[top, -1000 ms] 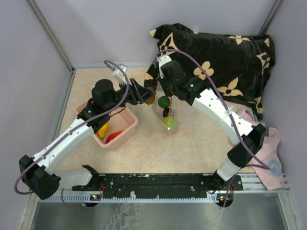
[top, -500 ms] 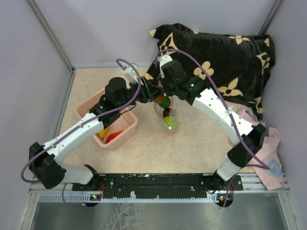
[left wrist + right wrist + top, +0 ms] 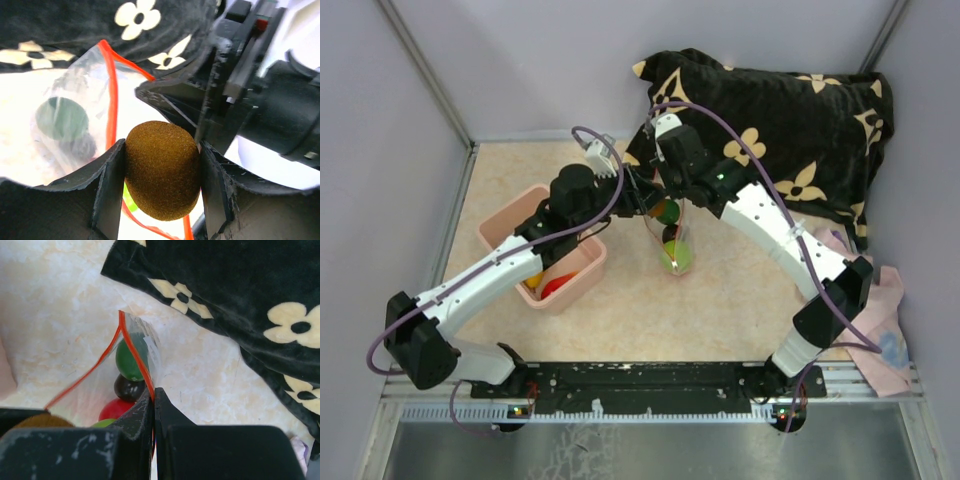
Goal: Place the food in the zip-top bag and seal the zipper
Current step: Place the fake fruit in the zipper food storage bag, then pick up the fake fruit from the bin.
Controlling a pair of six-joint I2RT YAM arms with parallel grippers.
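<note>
My left gripper (image 3: 653, 205) (image 3: 161, 150) is shut on a fuzzy brown toy fruit (image 3: 162, 180) and holds it over the open mouth of the zip-top bag (image 3: 672, 248). My right gripper (image 3: 672, 196) (image 3: 154, 392) is shut on the bag's red-orange zipper (image 3: 134, 350) and holds the mouth up. In the right wrist view the bag (image 3: 95, 385) holds a dark green piece (image 3: 128, 360), a dark brown one (image 3: 128, 388), a red one (image 3: 115, 409) and a light green one (image 3: 102, 423). The left wrist view shows the zipper (image 3: 113, 90) and the dark green piece (image 3: 62, 118).
A pink bin (image 3: 583, 282) left of the bag holds a yellow piece (image 3: 533, 272) and a red piece (image 3: 558, 285). A black flowered blanket (image 3: 780, 120) lies at the back right, just behind the bag. A pink cloth (image 3: 885, 310) lies at the right edge.
My left gripper has moved slightly right at the bag's mouth, carrying the brown fruit. My right gripper has kept hold of the bag.
</note>
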